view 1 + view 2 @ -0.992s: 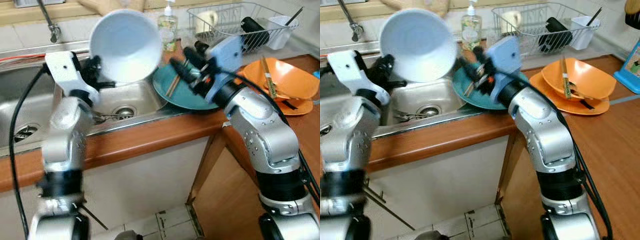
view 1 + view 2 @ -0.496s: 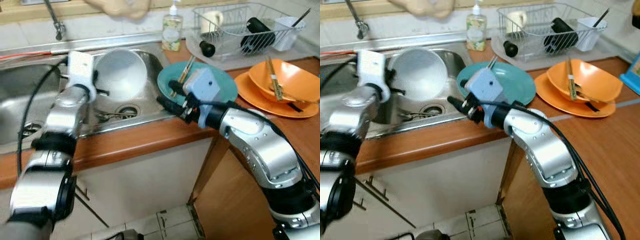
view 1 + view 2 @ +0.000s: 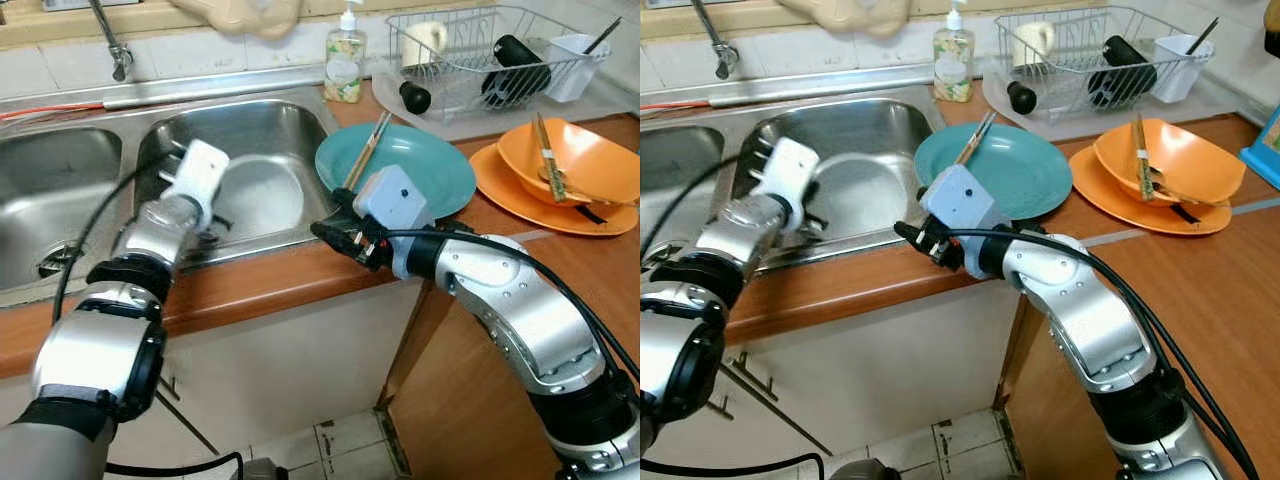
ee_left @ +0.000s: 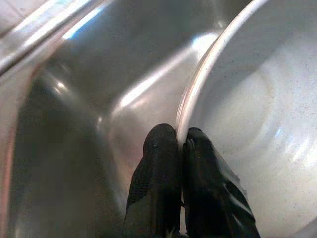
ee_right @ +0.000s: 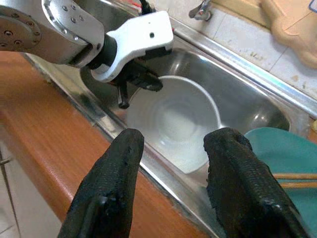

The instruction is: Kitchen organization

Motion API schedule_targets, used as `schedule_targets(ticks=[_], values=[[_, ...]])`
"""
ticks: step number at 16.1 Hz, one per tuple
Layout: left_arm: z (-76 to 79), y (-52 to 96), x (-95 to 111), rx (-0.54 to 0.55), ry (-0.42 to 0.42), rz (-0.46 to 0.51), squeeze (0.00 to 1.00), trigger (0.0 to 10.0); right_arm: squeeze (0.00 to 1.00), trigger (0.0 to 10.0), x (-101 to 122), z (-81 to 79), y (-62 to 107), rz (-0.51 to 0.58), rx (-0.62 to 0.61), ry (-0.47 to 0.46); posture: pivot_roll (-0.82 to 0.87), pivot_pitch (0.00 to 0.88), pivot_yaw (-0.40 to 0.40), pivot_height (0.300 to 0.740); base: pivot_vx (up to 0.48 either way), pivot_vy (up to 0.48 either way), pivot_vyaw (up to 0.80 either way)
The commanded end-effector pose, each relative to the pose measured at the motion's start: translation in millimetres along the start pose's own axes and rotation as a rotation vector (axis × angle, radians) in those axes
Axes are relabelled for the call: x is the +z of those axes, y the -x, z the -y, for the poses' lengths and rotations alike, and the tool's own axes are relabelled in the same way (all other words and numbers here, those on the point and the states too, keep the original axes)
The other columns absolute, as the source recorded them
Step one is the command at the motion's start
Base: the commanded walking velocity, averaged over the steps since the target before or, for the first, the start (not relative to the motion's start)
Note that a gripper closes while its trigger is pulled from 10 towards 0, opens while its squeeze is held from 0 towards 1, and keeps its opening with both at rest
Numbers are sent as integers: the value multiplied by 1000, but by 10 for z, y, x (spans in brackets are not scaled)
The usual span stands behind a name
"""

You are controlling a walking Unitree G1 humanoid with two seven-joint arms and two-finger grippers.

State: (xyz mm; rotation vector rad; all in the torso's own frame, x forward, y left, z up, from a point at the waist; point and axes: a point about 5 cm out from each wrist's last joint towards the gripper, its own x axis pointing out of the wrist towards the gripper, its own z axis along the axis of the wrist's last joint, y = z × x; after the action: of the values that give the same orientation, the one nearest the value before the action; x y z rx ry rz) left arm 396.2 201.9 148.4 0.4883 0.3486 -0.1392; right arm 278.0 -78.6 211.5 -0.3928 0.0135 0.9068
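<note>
Left gripper [image 4: 181,141] pinches white bowl [image 5: 173,119] rim inside sink [image 3: 280,120]

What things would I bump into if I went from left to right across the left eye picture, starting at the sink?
Sink → left gripper pinching the white bowl → soap bottle → teal plate with chopsticks → orange bowl on its orange plate.

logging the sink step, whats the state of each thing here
white bowl: upright in the sink basin, rim pinched by the left gripper
right gripper: jaws open, over the counter edge
teal plate: flat on counter, chopsticks across it
orange bowl: stacked on orange plate
</note>
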Motion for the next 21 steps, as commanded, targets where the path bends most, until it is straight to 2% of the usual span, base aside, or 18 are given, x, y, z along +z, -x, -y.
schedule_targets(ticks=[1, 5, 6, 7, 8, 14, 15, 17, 18, 19, 21], values=[[-9, -9, 149, -14, -51, 42, 0, 9922, 0, 10000, 9, -36, 17, -8, 10, 12, -54, 0, 81, 740, 0, 0, 0], [69, -23, 103, -59, -100, 13, 0, 10000, 0, 10000, -20, -47, 10, -25, 16, 22, -55, 0, 81, 740, 0, 0, 0], [80, -24, 93, -66, -112, 8, 55, 10000, 0, 10000, -26, -52, 9, -29, 19, 23, -55, 0, 80, 740, 0, 0, 0], [88, -24, 80, -72, -113, 3, 910, 10000, 0, 10000, -31, -53, 8, -32, 19, 23, -54, 0, 81, 740, 0, 0, 0], [90, -24, 75, -74, -113, 2, 1000, 10000, 0, 10000, -34, -54, 8, -34, 19, 24, -53, 0, 80, 740, 0, 0, 0], [74, -18, 52, -78, -99, 9, 1000, 10000, 0, 10000, -57, -63, -16, -43, 20, 24, -49, 0, 80, 740, 0, 0, 0], [58, -14, 59, -70, -96, 22, 973, 10000, 0, 10000, -58, -61, -18, -44, 16, 23, -50, 0, 82, 740, 0, 0, 0], [34, -6, 52, -60, -77, 46, 753, 10000, 0, 10000, -73, -49, -15, -48, 2, 15, -49, 0, 83, 740, 0, 0, 0], [23, 0, 53, -56, -58, 70, 573, 10000, 0, 10000, -81, -38, -15, -50, -9, 2, -50, 0, 83, 740, 0, 0, 0], [14, 11, 92, -54, -6, 131, 0, 10000, 0, 10000, -91, -3, -18, -55, -38, -9, -48, 0, 83, 740, 0, 0, 0], [8, 39, 165, -53, 151, 259, 0, 10000, 0, 10000, -104, 99, -28, -55, -122, -43, -46, 0, 80, 740, 0, 0, 0]])
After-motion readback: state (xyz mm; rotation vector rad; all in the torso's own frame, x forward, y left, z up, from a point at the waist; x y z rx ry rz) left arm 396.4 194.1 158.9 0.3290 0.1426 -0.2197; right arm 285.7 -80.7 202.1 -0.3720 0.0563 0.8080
